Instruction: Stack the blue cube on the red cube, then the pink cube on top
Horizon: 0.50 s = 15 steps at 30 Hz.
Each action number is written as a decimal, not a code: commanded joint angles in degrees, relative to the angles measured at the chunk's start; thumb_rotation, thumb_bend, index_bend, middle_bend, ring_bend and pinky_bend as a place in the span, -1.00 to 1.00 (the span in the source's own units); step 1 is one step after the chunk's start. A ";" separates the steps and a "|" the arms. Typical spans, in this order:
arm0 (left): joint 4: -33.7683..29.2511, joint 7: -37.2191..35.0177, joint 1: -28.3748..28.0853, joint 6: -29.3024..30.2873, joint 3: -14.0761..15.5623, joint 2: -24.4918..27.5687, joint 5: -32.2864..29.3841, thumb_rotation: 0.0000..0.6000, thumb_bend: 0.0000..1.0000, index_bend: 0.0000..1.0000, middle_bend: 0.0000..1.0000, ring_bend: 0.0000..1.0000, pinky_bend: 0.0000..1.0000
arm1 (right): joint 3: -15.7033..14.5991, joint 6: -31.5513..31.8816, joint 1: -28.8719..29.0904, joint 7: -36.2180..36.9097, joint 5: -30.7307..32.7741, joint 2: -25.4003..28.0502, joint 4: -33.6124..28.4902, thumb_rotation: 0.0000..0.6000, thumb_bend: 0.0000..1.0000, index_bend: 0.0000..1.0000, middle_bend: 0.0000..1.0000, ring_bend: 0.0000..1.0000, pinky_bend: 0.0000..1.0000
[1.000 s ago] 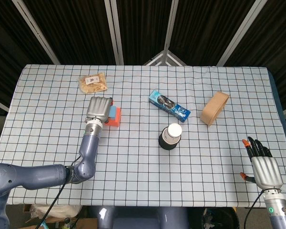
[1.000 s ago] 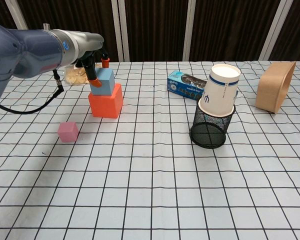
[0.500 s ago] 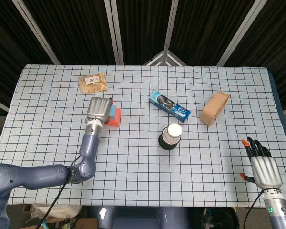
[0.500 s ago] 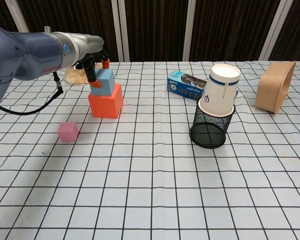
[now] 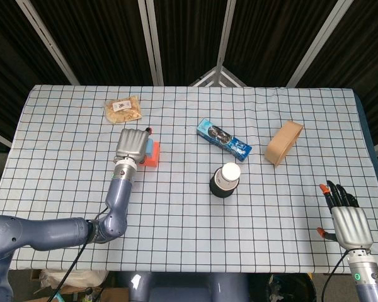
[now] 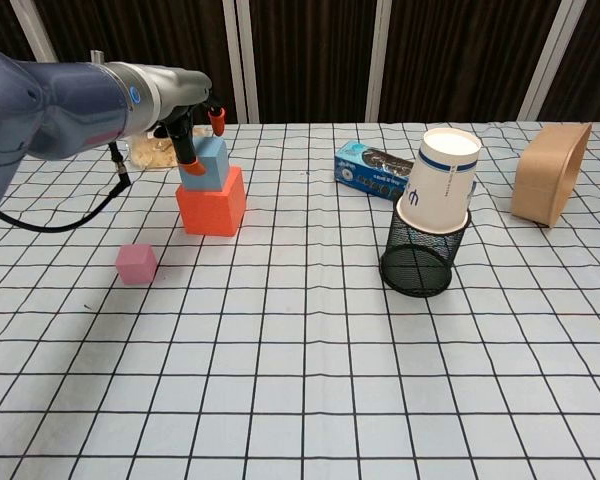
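Observation:
The blue cube (image 6: 210,166) (image 5: 150,148) sits on the red cube (image 6: 211,206) (image 5: 152,159) at the table's left. My left hand (image 6: 183,122) (image 5: 133,145) hovers over them. The thumb lies at the blue cube's front face, and the index fingertip is raised above the cube's back edge, off it. The pink cube (image 6: 136,263) lies alone on the cloth, nearer the front and left of the stack; in the head view my left forearm hides it. My right hand (image 5: 347,218) rests with fingers apart at the front right edge, holding nothing.
A paper cup (image 6: 440,180) sits in a black mesh holder (image 6: 418,262) mid-table. A blue cookie pack (image 6: 368,165) lies behind it, a tan box (image 6: 550,185) at the right, and a snack bag (image 5: 122,109) behind the stack.
The left hand's index finger has lifted up and away from the blue cube. The blue cube stays on the red cube. The right hand has not moved.

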 commanded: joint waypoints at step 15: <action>-26.34 -1.09 4.77 7.49 -1.93 16.61 5.94 1.00 -0.37 -0.41 0.90 0.65 0.70 | -0.11 0.78 -0.29 -0.34 -0.46 0.25 -0.63 1.00 -0.78 -1.00 -1.00 -1.00 -0.66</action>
